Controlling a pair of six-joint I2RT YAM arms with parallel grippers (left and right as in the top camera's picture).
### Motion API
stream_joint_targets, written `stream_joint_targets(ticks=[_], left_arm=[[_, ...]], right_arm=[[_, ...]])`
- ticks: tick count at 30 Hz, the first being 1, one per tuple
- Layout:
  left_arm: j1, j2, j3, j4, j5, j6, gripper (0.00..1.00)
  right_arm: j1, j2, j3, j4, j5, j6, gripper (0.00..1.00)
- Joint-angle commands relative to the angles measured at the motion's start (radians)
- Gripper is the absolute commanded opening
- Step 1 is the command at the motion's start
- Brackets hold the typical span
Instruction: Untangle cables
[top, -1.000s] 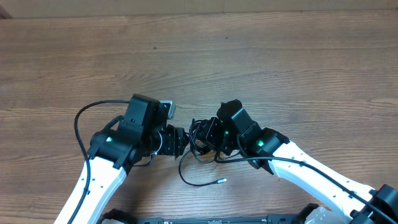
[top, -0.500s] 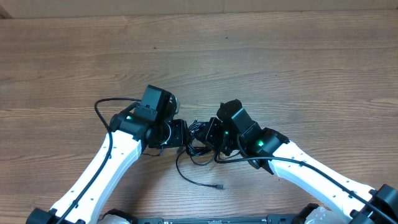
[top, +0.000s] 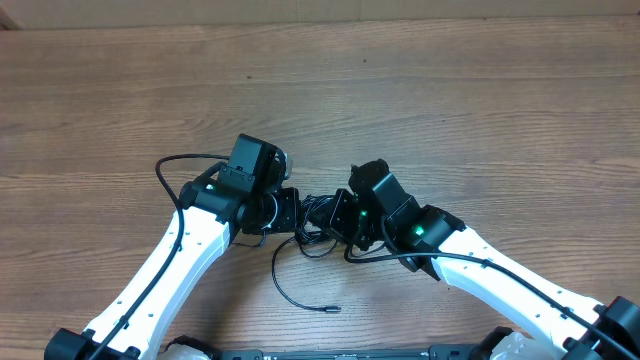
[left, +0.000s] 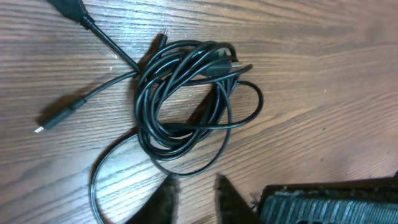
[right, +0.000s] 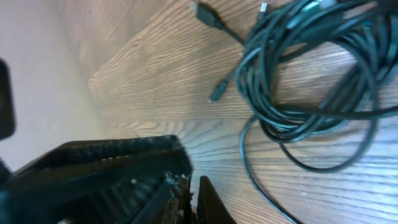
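- Black cables (left: 208, 59) lie in one coiled knot on the bench (top: 450, 100); several plug ends stick out loose (one toward the arm bases).
- Left claw (left: 194, 193): part-open beside the coil, gripping nothing.
- Right claw (right: 186, 186): clenched, apparently empty.
- My judgement: untangling barely begun.

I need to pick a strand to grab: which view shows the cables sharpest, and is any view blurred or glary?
Left wrist: the cables are crisp and evenly lit; only the left gripper at the bottom edge is blurred. Right wrist: soft overall, the cables smeared, the right gripper a dark blur. Overhead: sharp, no glare, but both grippers cover most of the tangle.
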Motion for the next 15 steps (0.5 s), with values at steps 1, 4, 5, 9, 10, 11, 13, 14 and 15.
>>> stream_joint_targets(ticks=[1,4,5,9,10,11,13,14,15], left_arm=[[-0.003,0.005,0.012,-0.01,-0.058,-0.003,0.48],[-0.003,0.017,0.011,-0.011,-0.118,-0.031,0.5],[-0.003,0.025,0.011,-0.009,-0.144,-0.057,0.49],[-0.003,0.066,0.011,0.002,-0.175,-0.117,0.42],[-0.003,0.081,0.011,0.008,-0.175,-0.128,0.4],[-0.003,0.098,0.011,0.013,-0.175,-0.141,0.37],[-0.003,0.14,0.011,0.027,-0.174,-0.17,0.33],[-0.003,0.159,0.011,0.031,-0.174,-0.183,0.3],[-0.003,0.181,0.011,0.034,-0.168,-0.194,0.27]], right_arm=[[0.001,-0.012,0.019,-0.045,0.061,-0.007,0.08],[-0.013,-0.012,0.019,-0.132,0.139,0.002,0.28],[-0.019,-0.012,0.019,-0.158,0.156,0.001,0.31],[-0.034,-0.012,0.019,-0.242,0.192,0.0,0.37],[-0.037,-0.012,0.019,-0.262,0.196,0.0,0.38],[-0.039,-0.012,0.019,-0.277,0.201,0.0,0.38],[-0.04,-0.012,0.019,-0.304,0.213,0.0,0.38],[-0.04,-0.012,0.019,-0.312,0.214,0.0,0.38],[-0.04,-0.012,0.019,-0.319,0.215,0.0,0.38]])
